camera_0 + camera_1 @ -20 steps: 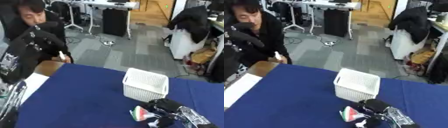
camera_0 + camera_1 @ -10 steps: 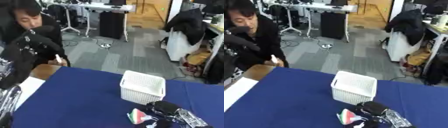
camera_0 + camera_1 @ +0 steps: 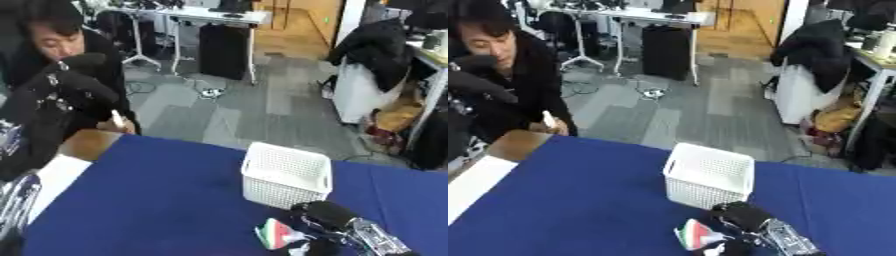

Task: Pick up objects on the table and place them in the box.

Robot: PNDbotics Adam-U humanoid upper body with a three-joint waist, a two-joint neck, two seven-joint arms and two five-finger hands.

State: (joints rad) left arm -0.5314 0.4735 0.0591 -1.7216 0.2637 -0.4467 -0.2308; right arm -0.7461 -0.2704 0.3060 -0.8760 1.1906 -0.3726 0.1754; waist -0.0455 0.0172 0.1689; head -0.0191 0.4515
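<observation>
Partly cut off, the right robot hand is just beside a red-green-white object.

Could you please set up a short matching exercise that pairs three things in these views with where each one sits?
Things:
1. white basket
2. red, white and green object
3. right hand

Places:
A. low right, reaching in just in front of the basket
B. on the blue table, mid-right, upright
C. on the cloth near the bottom edge, just left of the hand

Pairs: 1-B, 2-C, 3-A
</observation>
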